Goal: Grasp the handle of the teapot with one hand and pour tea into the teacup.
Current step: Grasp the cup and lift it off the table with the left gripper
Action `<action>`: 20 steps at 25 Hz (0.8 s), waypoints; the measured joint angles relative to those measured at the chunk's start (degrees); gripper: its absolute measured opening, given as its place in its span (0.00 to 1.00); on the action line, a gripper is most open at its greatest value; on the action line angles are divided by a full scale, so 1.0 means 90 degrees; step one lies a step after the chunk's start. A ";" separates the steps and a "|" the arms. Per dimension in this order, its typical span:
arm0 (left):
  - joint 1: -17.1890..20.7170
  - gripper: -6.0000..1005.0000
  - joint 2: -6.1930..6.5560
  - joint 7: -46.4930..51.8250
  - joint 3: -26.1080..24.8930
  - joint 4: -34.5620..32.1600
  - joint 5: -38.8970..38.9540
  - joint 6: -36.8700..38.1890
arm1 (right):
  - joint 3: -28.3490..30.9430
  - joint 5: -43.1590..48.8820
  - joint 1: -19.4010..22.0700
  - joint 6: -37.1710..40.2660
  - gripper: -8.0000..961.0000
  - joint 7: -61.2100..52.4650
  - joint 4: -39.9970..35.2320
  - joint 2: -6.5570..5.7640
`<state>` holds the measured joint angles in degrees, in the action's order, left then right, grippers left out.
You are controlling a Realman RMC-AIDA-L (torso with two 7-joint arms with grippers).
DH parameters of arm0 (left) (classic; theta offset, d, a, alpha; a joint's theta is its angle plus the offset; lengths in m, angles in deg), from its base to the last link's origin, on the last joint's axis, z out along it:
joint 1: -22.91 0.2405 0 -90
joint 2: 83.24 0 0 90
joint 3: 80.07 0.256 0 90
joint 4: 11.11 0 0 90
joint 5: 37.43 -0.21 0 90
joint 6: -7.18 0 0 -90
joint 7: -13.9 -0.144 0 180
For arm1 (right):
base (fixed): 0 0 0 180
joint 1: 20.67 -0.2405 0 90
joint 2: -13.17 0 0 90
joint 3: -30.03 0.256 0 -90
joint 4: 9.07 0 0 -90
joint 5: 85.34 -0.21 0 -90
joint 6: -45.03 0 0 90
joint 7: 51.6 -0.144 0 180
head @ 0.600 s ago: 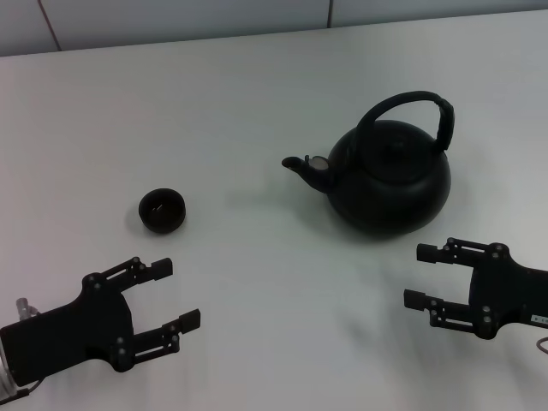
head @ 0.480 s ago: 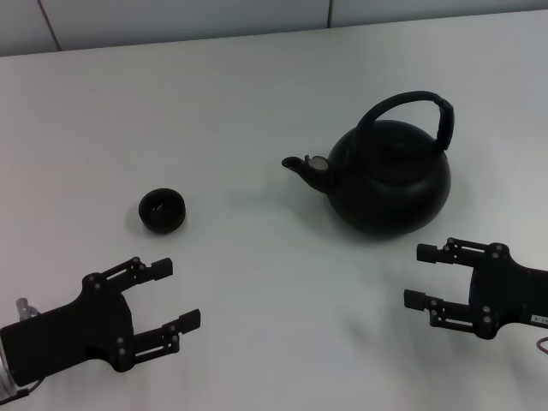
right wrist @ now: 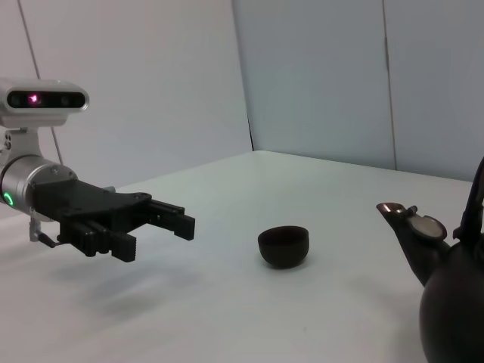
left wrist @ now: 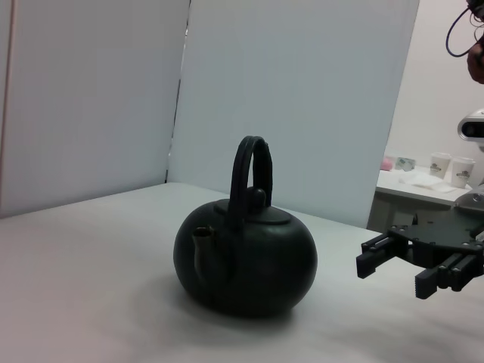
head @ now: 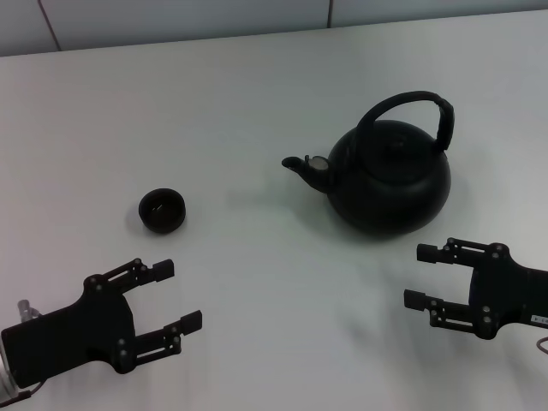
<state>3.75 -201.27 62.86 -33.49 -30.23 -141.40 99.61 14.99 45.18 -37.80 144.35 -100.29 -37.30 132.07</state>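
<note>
The matte black teapot [head: 390, 180] stands upright on the white table [head: 257, 103], right of centre, its spout [head: 301, 166] pointing left toward the small dark teacup [head: 162, 210]. Its arched black handle [head: 411, 111] rises over the lid. My right gripper [head: 417, 276] is open and empty, near the front edge just in front of the teapot. My left gripper [head: 178, 295] is open and empty, in front of the teacup. The left wrist view shows the teapot [left wrist: 246, 261] and the right gripper [left wrist: 393, 268]. The right wrist view shows the teacup [right wrist: 283, 245], spout [right wrist: 404, 219] and left gripper [right wrist: 162, 227].
White wall panels [head: 171, 17] stand behind the table's far edge. In the left wrist view a side table [left wrist: 423, 185] with paper cups [left wrist: 450, 165] shows far off past the right gripper.
</note>
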 joint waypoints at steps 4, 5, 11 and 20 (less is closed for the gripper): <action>0.0000 0.78 0.0000 0.0000 0.0000 0.0001 0.0005 0.0000 | 0.0000 0.0000 0.0000 -0.0014 0.71 0.0002 0.0008 0.0001; 0.0000 0.78 0.0001 0.0000 0.0001 0.0004 0.0006 -0.0002 | 0.0000 0.0000 0.0000 -0.0017 0.71 0.0004 0.0011 0.0004; -0.0005 0.77 0.0001 0.0000 0.0000 0.0011 0.0018 -0.0006 | 0.0000 0.0000 0.0000 -0.0021 0.71 0.0006 0.0012 0.0007; 0.0062 0.77 -0.0044 -0.0262 -0.0283 0.0066 0.0364 -0.0074 | 0.0001 -0.0003 -0.0001 -0.0017 0.71 0.0010 0.0012 0.0010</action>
<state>4.31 -201.67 60.50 -36.04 -29.64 -138.12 98.94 15.00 45.16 -37.80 144.20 -100.20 -37.19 132.17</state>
